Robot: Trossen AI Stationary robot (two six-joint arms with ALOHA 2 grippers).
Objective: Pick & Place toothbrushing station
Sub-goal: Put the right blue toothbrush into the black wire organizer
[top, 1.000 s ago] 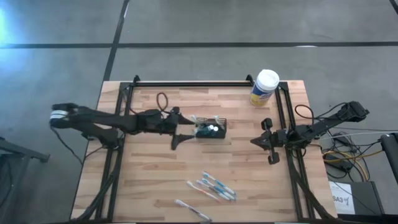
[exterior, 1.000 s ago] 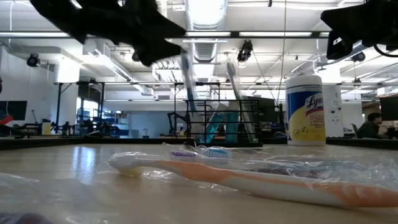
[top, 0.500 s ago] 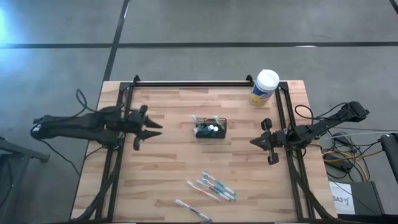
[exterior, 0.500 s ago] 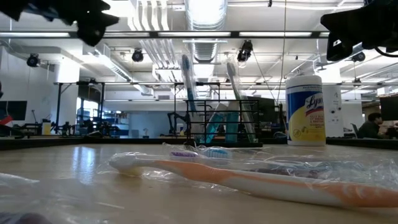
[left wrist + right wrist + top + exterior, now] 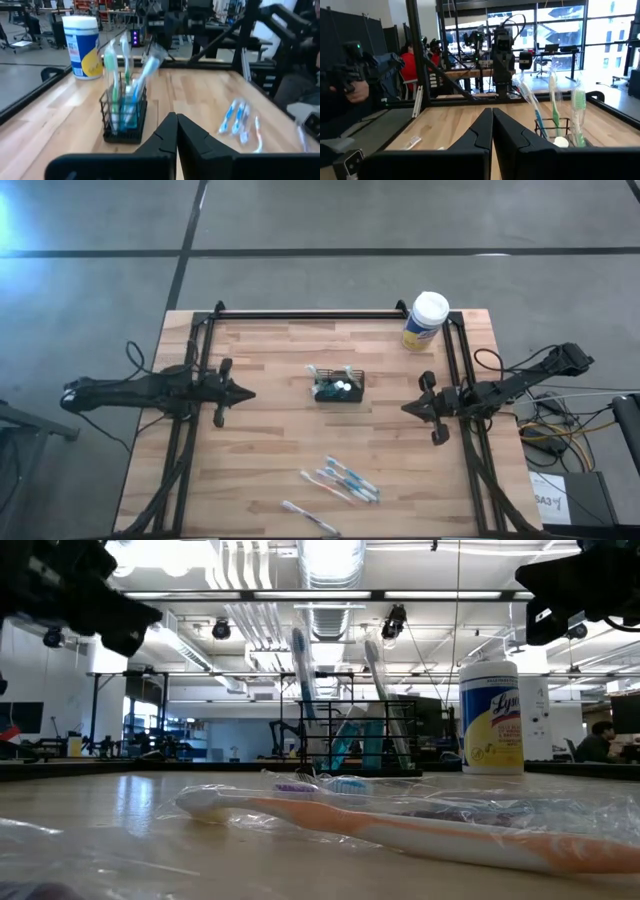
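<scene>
Pulled back from the toothbrushing station (image 5: 339,388) since a second ago: left gripper (image 5: 243,392), then right beside the caddy with jaws wide, now well apart from it over the counter's (image 5: 280,450) left side, jaws pressed together and holding nothing. Seen likewise from the left wrist, both dark fingers (image 5: 162,137) meeting in a point aimed at the caddy (image 5: 123,116).

Toothbrushing station unmoved, upright near the counter's middle, black mesh sides, several toothbrushes standing in its compartments, heads up.

Right gripper (image 5: 409,409) parked at the counter's right edge, jaws closed and empty, pointing toward the caddy (image 5: 560,129), same place as before.

White-lidded, yellow-labelled wipes canister (image 5: 426,321) upright at the far right corner, well apart from the caddy.

Loose cluster of wrapped toothbrushes (image 5: 342,481) lying flat on the near part of the counter, plus one more wrapped toothbrush (image 5: 308,518) at the near edge, apart from the cluster.
</scene>
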